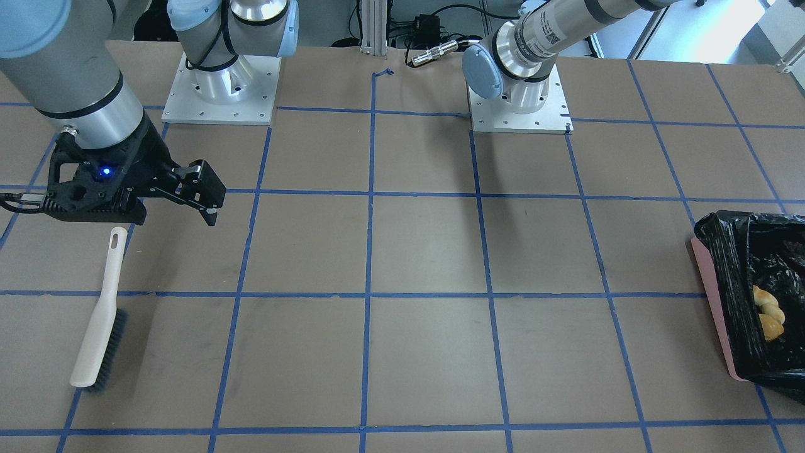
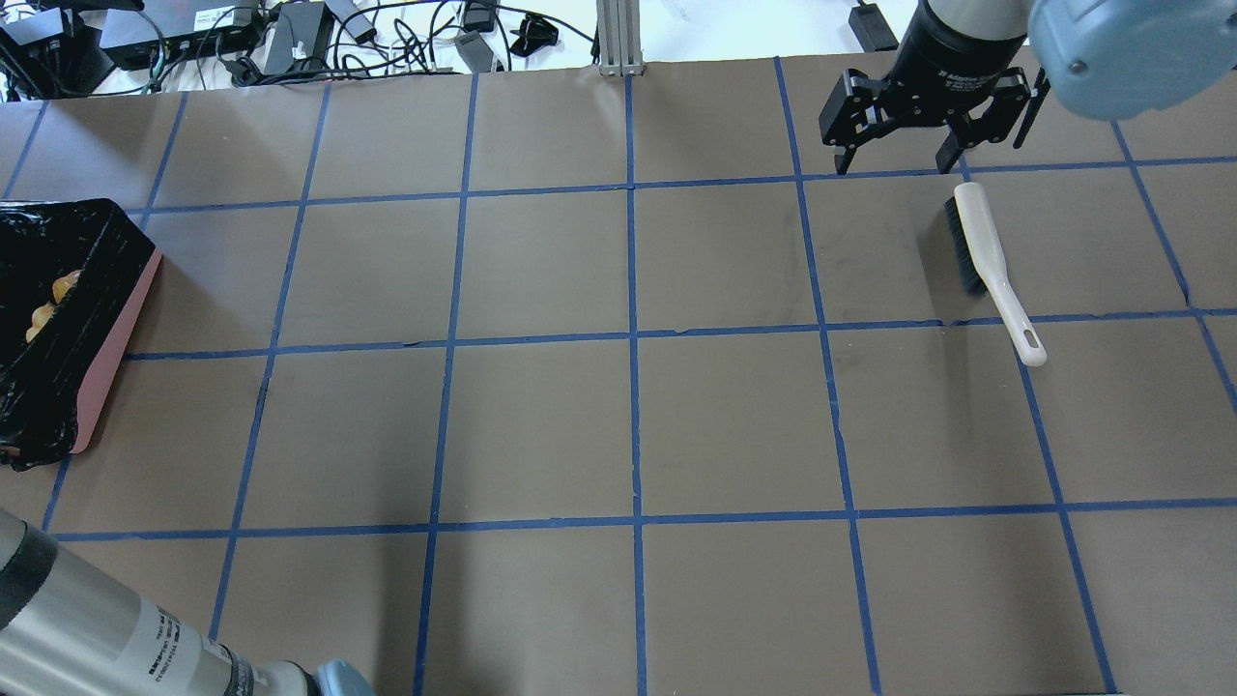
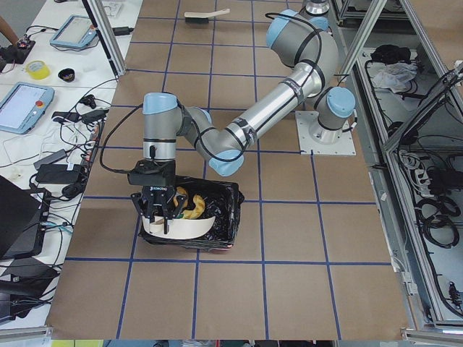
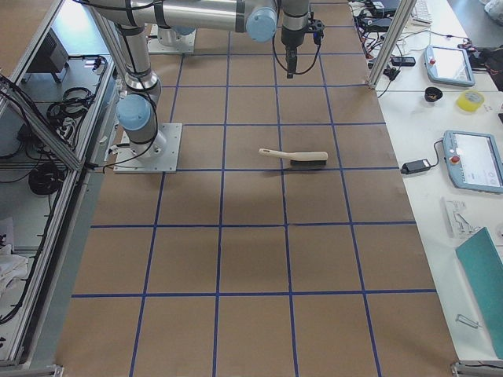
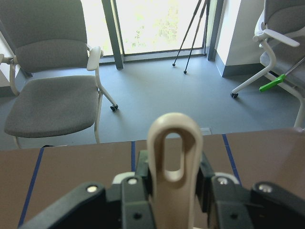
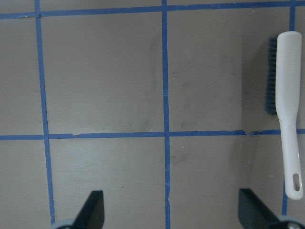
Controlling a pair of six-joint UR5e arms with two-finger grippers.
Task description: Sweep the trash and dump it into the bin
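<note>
Dustpan [image 5: 172, 157] clamped in my left gripper [image 5: 174, 183] over the bin [image 3: 230, 217], trash [image 3: 189, 204] seemingly dumped, a lift-out looked due; my right gripper [image 2: 891, 159] gaped far off.

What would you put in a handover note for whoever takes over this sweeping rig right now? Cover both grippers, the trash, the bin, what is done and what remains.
Left gripper: fingers shut on the dustpan handle, dustpan held over the bin.
Right gripper: open and empty, above the table near the brush, which lies flat on the table.
Trash: yellow and amber pieces lie in the bin; I cannot make out the sponge wedge.
Done: sweeping and, apparently, the dump.
Left: confirm the dustpan is empty, then set it down.
</note>
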